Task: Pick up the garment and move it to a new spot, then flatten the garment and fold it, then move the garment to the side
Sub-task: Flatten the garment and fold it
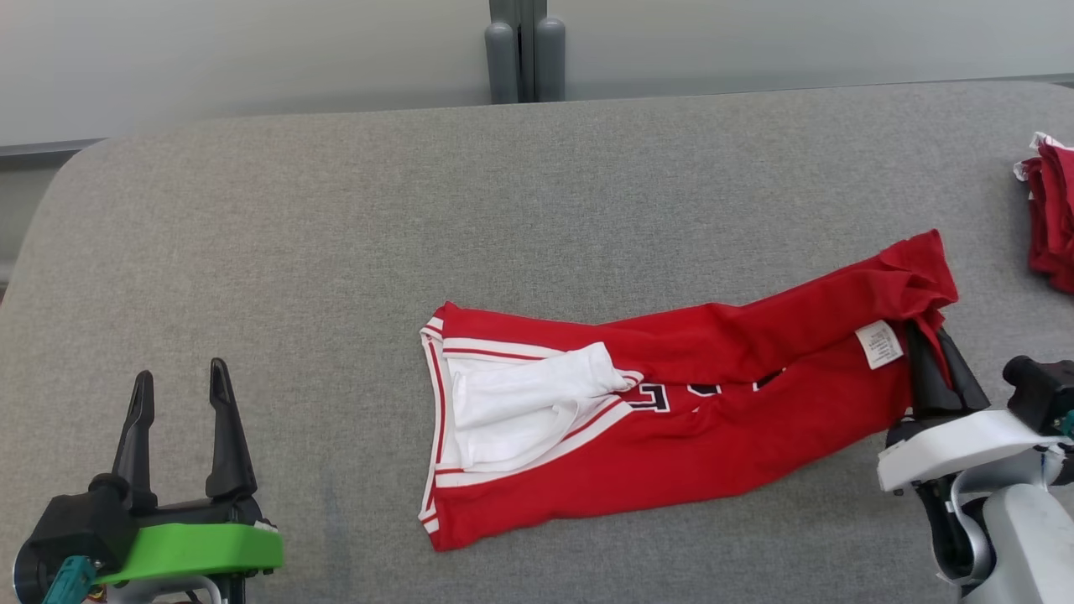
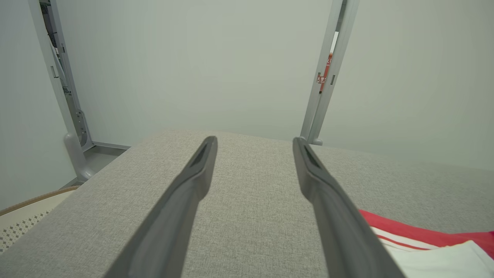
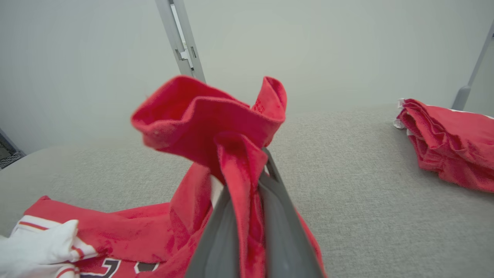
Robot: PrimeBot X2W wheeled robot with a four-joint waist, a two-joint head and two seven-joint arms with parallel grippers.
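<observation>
The garment [image 1: 671, 411] is a red jersey with white trim and dark lettering, lying crumpled and stretched across the middle of the grey table [image 1: 336, 218]. My right gripper [image 1: 933, 340] is shut on the garment's right end, red cloth pinched between its two dark fingers [image 3: 278, 216], and that end [image 3: 204, 116] bunches up above the fingertips. A white label [image 1: 879, 344] shows beside the grip. My left gripper [image 1: 183, 382] stands open at the lower left, well clear of the garment, nothing between its fingers [image 2: 193, 173]. The garment's white-trimmed edge [image 2: 424, 243] shows to the right of them.
A second pile of red cloth [image 1: 1053, 214] sits at the table's right edge, also the red pile [image 3: 451, 143] right of my right gripper. Grey upright posts [image 1: 524, 50] stand behind the table's far edge. Bare grey table spreads to the left and behind the garment.
</observation>
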